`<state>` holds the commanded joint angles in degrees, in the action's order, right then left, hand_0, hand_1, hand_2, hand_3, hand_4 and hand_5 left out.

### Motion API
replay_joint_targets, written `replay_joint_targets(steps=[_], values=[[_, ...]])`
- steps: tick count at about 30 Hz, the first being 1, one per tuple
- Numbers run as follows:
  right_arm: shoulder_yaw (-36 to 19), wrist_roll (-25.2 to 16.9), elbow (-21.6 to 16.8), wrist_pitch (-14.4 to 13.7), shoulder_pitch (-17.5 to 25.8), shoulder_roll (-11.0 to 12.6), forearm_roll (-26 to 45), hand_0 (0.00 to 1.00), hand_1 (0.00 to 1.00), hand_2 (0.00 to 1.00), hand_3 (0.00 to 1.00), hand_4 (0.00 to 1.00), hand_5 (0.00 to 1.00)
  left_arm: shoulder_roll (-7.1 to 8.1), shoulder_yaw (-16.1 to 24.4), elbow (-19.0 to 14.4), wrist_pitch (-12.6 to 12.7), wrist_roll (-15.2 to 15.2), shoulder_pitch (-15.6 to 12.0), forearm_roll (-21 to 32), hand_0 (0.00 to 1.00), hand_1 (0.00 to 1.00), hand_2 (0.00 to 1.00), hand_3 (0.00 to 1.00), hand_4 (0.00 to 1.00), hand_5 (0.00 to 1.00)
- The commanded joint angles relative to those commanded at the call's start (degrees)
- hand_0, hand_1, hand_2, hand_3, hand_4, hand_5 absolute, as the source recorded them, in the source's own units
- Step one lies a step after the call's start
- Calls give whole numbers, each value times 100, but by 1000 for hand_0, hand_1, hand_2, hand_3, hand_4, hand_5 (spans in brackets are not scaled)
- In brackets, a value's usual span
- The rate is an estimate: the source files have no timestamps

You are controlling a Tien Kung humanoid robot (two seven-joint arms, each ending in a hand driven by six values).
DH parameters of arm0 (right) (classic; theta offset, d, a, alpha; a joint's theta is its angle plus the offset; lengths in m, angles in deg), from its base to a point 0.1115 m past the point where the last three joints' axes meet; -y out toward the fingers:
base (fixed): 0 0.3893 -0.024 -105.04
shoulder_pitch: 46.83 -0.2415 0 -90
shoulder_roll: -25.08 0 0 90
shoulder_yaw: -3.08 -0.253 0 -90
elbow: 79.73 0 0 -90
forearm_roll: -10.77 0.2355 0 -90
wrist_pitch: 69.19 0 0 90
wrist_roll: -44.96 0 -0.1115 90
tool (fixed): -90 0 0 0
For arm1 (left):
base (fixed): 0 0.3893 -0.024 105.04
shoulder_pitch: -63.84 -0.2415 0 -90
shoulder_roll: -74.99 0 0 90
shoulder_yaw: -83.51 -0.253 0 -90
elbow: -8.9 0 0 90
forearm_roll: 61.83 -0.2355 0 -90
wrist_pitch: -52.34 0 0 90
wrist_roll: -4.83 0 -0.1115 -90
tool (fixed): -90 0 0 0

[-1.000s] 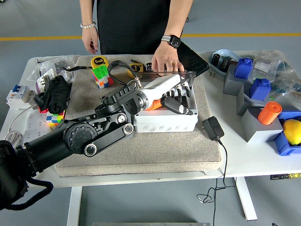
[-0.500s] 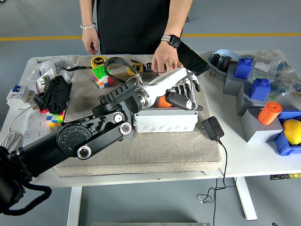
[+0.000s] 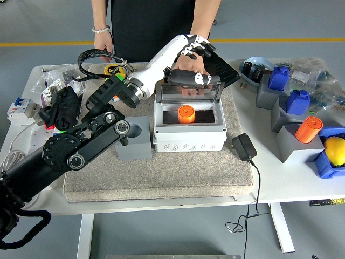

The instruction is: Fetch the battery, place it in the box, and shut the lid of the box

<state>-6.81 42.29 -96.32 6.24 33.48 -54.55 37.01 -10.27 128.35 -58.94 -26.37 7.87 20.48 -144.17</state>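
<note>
The orange battery stands upright inside the white box on the beige mat. The box's clear lid stands raised at the back. My left hand reaches over the lid's top edge: its thumb lies along that edge and its fingers are spread above it, holding nothing. A person's hand rests just behind the lid, partly hidden by my hand. No right arm shows.
A grey block with a round hole sits left of the box. A black adapter lies to its right. Further right are grey blocks, blue parts, an orange cylinder and a yellow ball. A Rubik's cube lies back left.
My left hand let go of the battery inside the box, then rose up and back to the lid's top edge. The grey block beneath my arm came into view.
</note>
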Motion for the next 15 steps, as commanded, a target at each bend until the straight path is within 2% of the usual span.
replay_joint_targets(steps=[3, 4, 10, 15], values=[[4, 1, -1, -3, 1, 0, 5, 676, 638, 653, 549, 870, 419, -19, 11, 218, -168, 218, 71, -129, 810, 817, 792, 789, 998, 339], [6, 2, 0, -2, 3, 1, 7, 676, 638, 652, 549, 869, 418, -23, 1, 264, -204, 260, 83, -139, 821, 831, 804, 797, 998, 375], [30, 20, 3, 11, 3, 8, 27, 676, 638, 652, 548, 868, 416, -25, -349, 725, -446, 489, 192, -303, 809, 819, 787, 788, 998, 387], [0, 14, -1, 9, 1, 7, 12, 676, 638, 652, 548, 868, 416, 10, -492, 677, -700, 783, 138, -348, 809, 819, 787, 788, 998, 387]])
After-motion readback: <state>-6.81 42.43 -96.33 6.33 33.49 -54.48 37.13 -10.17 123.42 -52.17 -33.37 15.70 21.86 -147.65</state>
